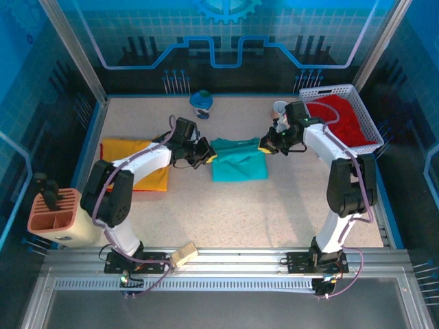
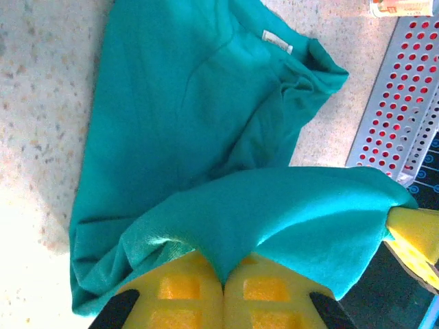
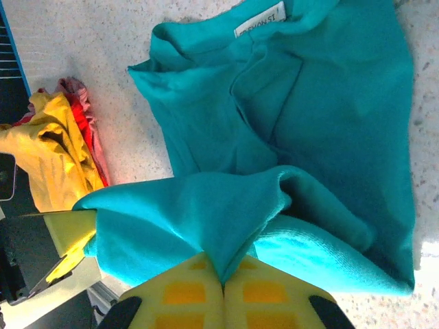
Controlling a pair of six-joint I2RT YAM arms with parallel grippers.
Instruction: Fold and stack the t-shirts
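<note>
Left end effector (image 1: 203, 153) was shut, pads pinching one edge of the teal tee (image 1: 239, 161). Right end effector (image 1: 269, 145) was shut too, gripping the same edge at its other end. The strip btwn them hung lifted, w/ the rest of the tee flat on the tabletop (image 1: 274, 212), mid-table btwn the arms. Collar side looked bunched, one sleeve rumpled. Yellow tee (image 1: 122, 151) lay flat just left of it; red tee (image 1: 339, 120) sat in the basket (image 1: 329, 88) on the right. Judged: fold-over in hand, teal not yet stacked. Risks: pinch was thin, so cloth could slip from one side if the arms move out of sync, giving a skewed fold. Carrying the edge too low could drag the whole tee. The rumpled sleeve could get trapped under the flap and leave a lump.
</note>
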